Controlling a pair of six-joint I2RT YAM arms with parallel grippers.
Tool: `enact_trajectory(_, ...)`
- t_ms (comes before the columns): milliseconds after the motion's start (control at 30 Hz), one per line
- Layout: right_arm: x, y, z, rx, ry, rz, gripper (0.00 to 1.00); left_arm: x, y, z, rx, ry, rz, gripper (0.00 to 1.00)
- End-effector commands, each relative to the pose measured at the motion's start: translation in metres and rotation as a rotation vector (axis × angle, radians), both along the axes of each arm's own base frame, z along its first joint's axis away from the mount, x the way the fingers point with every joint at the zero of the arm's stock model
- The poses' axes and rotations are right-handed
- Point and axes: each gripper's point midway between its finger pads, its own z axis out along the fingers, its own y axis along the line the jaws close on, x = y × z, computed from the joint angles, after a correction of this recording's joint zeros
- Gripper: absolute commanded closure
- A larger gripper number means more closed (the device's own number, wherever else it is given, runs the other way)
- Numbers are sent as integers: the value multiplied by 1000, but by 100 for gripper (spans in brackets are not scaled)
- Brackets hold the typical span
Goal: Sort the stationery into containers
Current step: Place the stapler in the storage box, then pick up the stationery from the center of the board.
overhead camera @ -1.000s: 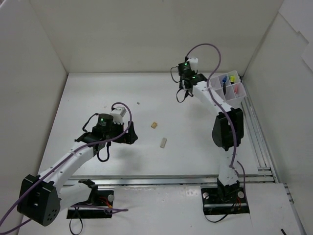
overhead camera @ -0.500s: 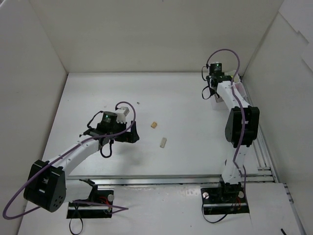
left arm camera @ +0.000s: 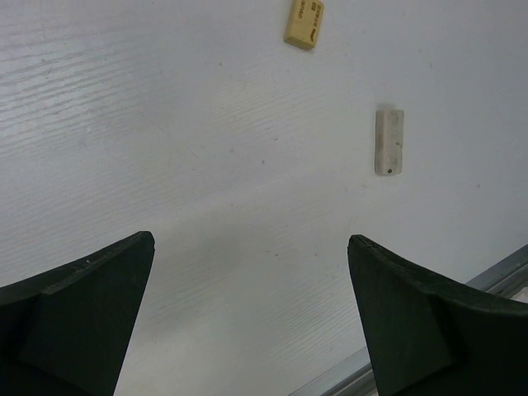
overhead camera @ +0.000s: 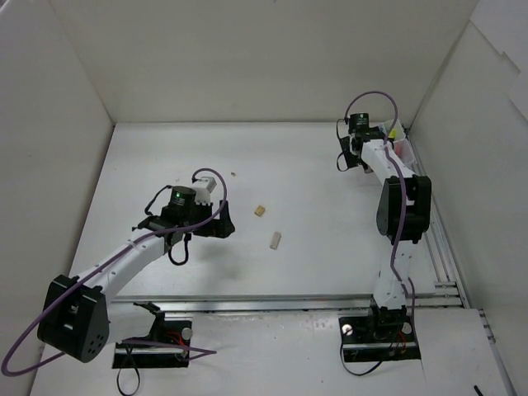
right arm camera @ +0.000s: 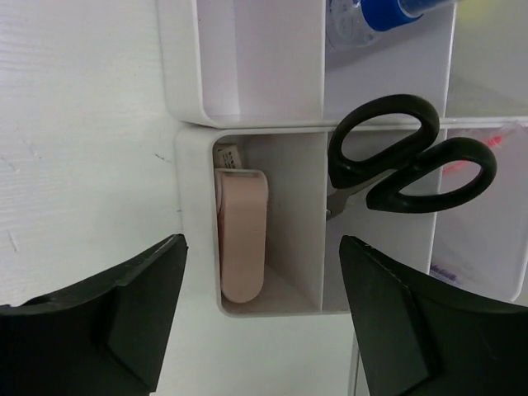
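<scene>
My left gripper (left arm camera: 249, 241) hangs over the table (left arm camera: 165, 124) with its fingers spread wide, holding nothing. Ahead of it at 1 o'clock lies a whitish eraser (left arm camera: 389, 142), its long axis running 12 to 6 in the wrist view. Further out, near 12 o'clock, sits a yellowish eraser (left arm camera: 304, 21), tipped slightly toward 1 o'clock; the two lie apart.

My right gripper (right arm camera: 262, 243) is also spread and empty, hovering over a corner of the white organiser box (right arm camera: 190, 82). Directly beneath it a pink eraser (right arm camera: 242, 235) sits in the corner compartment, long axis 12 to 6, against the 9 o'clock wall. At 2 o'clock the black scissors (right arm camera: 412, 157) have their handle loops toward 3 o'clock across a divider, blades dipping toward 8 o'clock into the next cell. A blue-capped tube (right arm camera: 388, 10) shows at 1 o'clock.

A second ago my right arm was at 9 o'clock of the box; now it covers most of it in the top view. My left arm has shifted slightly, and the table erasers have not moved
</scene>
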Motion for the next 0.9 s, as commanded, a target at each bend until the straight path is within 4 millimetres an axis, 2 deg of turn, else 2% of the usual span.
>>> enact_trajectory(0, 0, 9, 60, 20, -139, 8, 27, 13, -1, 35, -35, -97, 22, 1)
enact_trajectory(33, -3, 13, 73, 26, -161, 19, 23, 12, -1, 36, -37, -102, 22, 0)
enact_trajectory(100, -9, 31, 76, 33, -166, 52, 21, 8, -2, 39, -43, -111, 14, 1)
enact_trajectory(167, -17, 45, 93, 42, -200, 62, 20, 4, -1, 43, -50, -122, 16, 1)
enact_trajectory(200, -23, 66, 92, 42, -197, 93, 19, 3, 0, 43, -50, -124, 19, 1)
enact_trajectory(233, -29, 78, 103, 73, -232, 88, 13, 2, 1, 44, -54, -125, 22, 1)
enact_trajectory(267, -35, 102, 109, 100, -254, 105, 7, -1, 2, 44, -62, -130, 30, 0)
enact_trajectory(300, -43, 115, 114, 143, -275, 112, 2, -2, 2, 45, -68, -131, 36, 1)
enact_trajectory(333, -50, 132, 113, 221, -295, 84, 2, -4, 3, 42, -66, -117, 41, 0)
enact_trajectory(367, -60, 160, 113, 290, -302, 102, 2, -6, 4, 44, -70, -117, 45, 1)
enact_trajectory(400, -74, 173, 104, 340, -281, 105, 2, -7, 5, 43, -73, -111, 58, 1)
enact_trajectory(467, -97, 215, 90, 483, -269, 54, 2, -11, 9, 43, -77, -109, 79, 1)
enact_trajectory(500, -113, 224, 71, 502, -227, 39, 2, -12, 11, 42, -77, -107, 93, 1)
enact_trajectory(533, -124, 236, 60, 557, -220, -22, 2, -15, 12, 40, -77, -108, 95, 0)
enact_trajectory(567, -145, 253, 41, 553, -183, -19, 2, -18, 12, 45, -90, -129, 89, 0)
enact_trajectory(633, -166, 274, 21, 597, -152, -66, 2, -26, 11, 48, -118, -142, 68, 0)
enact_trajectory(667, -180, 283, 10, 579, -138, -60, 2, -29, 11, 50, -124, -146, 65, 1)
enact_trajectory(733, -192, 286, -2, 567, -142, -103, 2, -36, 14, 46, -130, -143, 71, 1)
enact_trajectory(800, -206, 298, -17, 566, -103, -91, 2, -42, 17, 37, -129, -132, 77, 1)
enact_trajectory(867, -217, 311, -26, 551, -81, -59, 2, -47, 18, 38, -140, -142, 79, 1)
